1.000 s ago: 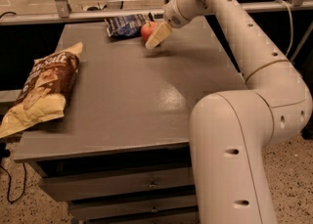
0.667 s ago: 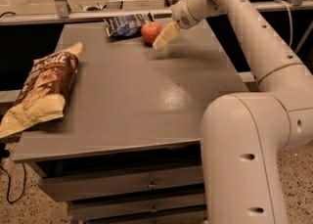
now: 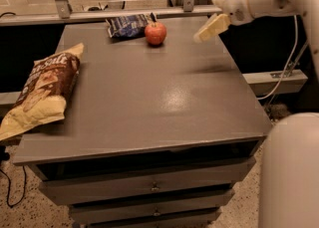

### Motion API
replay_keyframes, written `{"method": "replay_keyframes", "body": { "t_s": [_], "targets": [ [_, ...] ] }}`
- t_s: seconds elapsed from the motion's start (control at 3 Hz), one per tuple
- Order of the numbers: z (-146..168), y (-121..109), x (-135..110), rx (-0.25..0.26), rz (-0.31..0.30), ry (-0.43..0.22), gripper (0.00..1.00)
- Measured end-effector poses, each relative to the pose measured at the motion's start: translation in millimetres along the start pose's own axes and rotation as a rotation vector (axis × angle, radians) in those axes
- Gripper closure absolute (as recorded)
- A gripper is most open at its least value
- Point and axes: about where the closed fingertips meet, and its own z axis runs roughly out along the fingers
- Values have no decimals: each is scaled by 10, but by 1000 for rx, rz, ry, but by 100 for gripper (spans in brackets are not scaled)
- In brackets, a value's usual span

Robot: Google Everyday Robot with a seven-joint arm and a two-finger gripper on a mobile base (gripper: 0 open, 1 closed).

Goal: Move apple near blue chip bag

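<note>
A small red apple [image 3: 155,33] stands upright on the grey table top [image 3: 149,97] near its far edge. The dark blue chip bag [image 3: 128,25] lies flat just left of and behind the apple, almost touching it. My gripper [image 3: 210,28] hovers above the table's far right part, well to the right of the apple and clear of it. It holds nothing.
A large brown and pale yellow chip bag [image 3: 44,89] lies on the table's left edge, partly overhanging. A metal rail [image 3: 99,15] runs behind the table. Drawers [image 3: 149,187] are below the top. My arm's white body [image 3: 291,172] fills the lower right.
My gripper has drawn away to the right from the apple, which stays standing beside the blue chip bag. The arm has swung right as well.
</note>
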Motion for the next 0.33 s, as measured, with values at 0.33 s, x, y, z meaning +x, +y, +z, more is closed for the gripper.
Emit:
{"method": "replay_keyframes", "body": {
  "t_s": [0.33],
  "targets": [
    [-246, -49, 130, 26, 22, -5, 0]
  ]
}}
